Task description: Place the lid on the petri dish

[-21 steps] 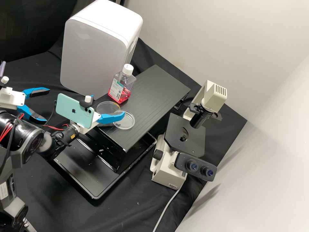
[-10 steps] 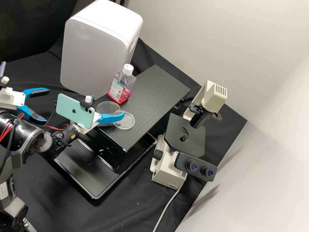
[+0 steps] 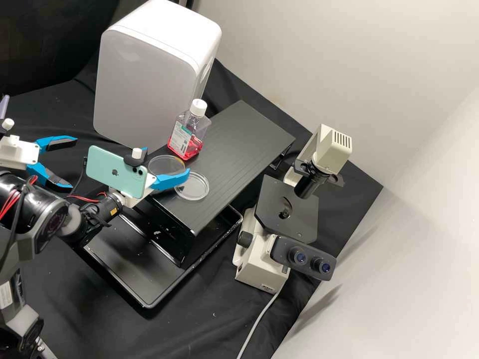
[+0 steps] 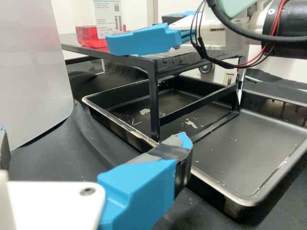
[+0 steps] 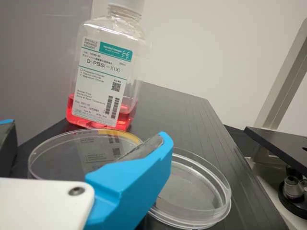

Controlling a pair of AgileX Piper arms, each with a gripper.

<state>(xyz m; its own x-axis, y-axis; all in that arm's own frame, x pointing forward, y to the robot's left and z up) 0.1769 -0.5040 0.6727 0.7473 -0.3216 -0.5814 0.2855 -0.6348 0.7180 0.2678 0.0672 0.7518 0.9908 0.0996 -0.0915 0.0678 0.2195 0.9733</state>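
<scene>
Two clear petri halves sit toward the 8 o'clock end of the black ribbed shelf (image 3: pixel 239 144); can't tell which one is the lid. The taller petri half (image 5: pixel 72 153) is at 10 o'clock of the shallow petri half (image 3: pixel 194 187).

The right gripper (image 3: pixel 167 160) has its jaws closed on the taller half. The near blue finger (image 5: pixel 139 177) is at its rim. The jaws have just shut, so the half is clamped.

That finger crosses the seam between the halves and covers part of the shallow rim, so I can't tell if they touch or overlap. In the high view, the phone on the wrist hides most of the far finger.

The bottle (image 3: pixel 187 132) stands near, at 1 o'clock of the taller half. The shelf has open room toward 2 o'clock. The microscope (image 3: pixel 294 219) is off the shelf at 4 o'clock, and the white box (image 3: pixel 149 70) is at 11.

The left gripper (image 3: pixel 72 162) is well apart at 9 o'clock, over the tabletop (image 3: pixel 209 319), jaws apart and holding nothing. The tray (image 4: pixel 268 143) lies under the shelf.
</scene>
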